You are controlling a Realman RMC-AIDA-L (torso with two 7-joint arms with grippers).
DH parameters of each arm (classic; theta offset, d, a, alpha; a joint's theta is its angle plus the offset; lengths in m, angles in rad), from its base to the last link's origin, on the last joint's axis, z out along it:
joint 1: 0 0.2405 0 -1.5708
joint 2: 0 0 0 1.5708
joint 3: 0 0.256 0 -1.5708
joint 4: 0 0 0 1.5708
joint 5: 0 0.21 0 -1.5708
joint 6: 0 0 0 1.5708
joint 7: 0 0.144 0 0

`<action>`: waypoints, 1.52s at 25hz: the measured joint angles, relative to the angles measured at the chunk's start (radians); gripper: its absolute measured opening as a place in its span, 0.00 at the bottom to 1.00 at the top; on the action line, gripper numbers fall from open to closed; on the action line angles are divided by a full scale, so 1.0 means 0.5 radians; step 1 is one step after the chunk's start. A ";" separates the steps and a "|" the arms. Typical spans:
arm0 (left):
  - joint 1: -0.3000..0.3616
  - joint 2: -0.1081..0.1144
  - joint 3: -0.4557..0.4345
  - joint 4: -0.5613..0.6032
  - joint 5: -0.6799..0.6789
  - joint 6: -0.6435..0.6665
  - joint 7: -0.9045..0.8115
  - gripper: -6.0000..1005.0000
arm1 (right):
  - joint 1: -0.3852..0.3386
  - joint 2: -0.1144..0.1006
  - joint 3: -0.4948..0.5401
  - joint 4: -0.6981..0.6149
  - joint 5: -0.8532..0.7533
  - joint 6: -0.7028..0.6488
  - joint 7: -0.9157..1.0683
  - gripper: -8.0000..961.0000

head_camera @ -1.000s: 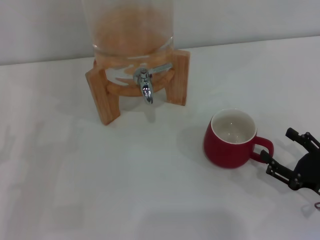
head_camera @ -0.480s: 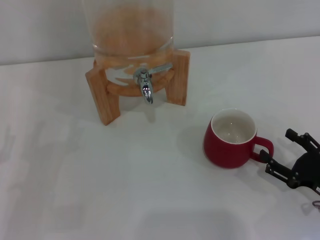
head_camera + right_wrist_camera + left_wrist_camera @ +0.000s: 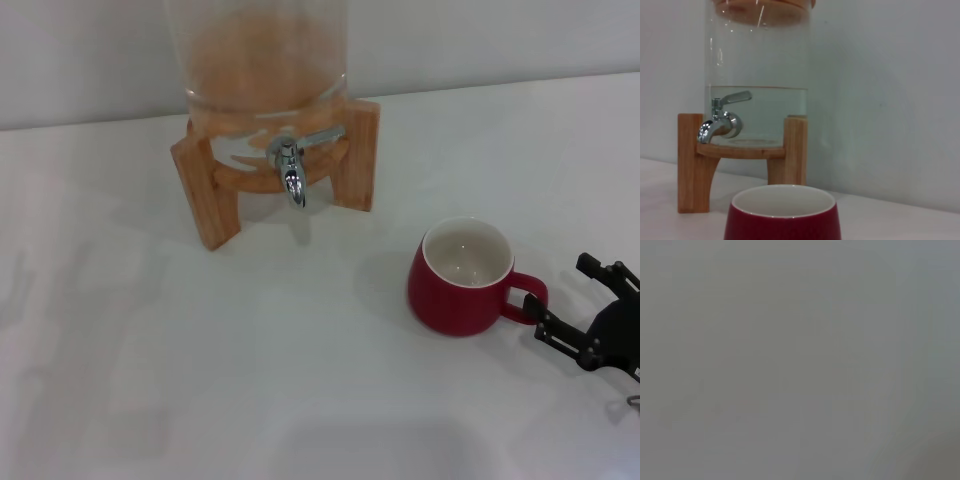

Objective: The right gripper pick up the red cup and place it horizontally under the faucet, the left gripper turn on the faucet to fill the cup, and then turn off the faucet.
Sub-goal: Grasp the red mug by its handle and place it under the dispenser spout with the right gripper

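Near right: the right gripper (image 3: 578, 300), fingers spread wide and holding nothing, lies low over the white table (image 3: 250, 380) with its tips flanking, just short of, the loop handle of the red cup (image 3: 459, 277). The cup stands upright and empty, handle toward the gripper. Farther back and left, well apart from the cup: the faucet (image 3: 291, 172), spout down, on the glass dispenser (image 3: 758, 70) in its wooden stand (image 3: 210, 195). The left gripper is out of view.
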 joint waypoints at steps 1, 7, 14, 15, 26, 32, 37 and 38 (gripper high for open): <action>0.000 0.000 0.001 0.000 0.000 0.000 0.000 0.83 | 0.001 0.000 0.000 0.000 0.003 0.002 -0.001 0.90; 0.002 0.000 0.003 0.000 0.000 0.000 0.000 0.83 | 0.000 0.000 0.000 0.000 0.003 0.020 -0.002 0.90; 0.015 -0.002 0.003 0.009 0.000 0.004 0.000 0.83 | -0.001 0.002 0.004 0.000 0.044 0.031 -0.002 0.90; 0.016 -0.002 0.003 0.010 0.000 0.005 0.000 0.83 | 0.000 0.002 0.009 0.000 0.049 0.035 -0.002 0.90; 0.022 -0.003 0.003 0.016 0.000 0.016 0.000 0.83 | 0.028 0.003 0.026 -0.020 0.054 0.077 -0.005 0.90; 0.024 -0.003 0.005 0.015 0.000 0.016 0.000 0.83 | 0.038 0.006 0.028 -0.028 0.056 0.126 -0.005 0.89; 0.025 -0.003 0.007 0.015 0.000 0.018 0.000 0.83 | 0.046 0.006 0.046 -0.028 0.062 0.157 -0.005 0.88; 0.025 -0.003 0.007 0.015 0.000 0.018 0.000 0.83 | 0.047 0.006 0.047 -0.028 0.066 0.158 -0.005 0.88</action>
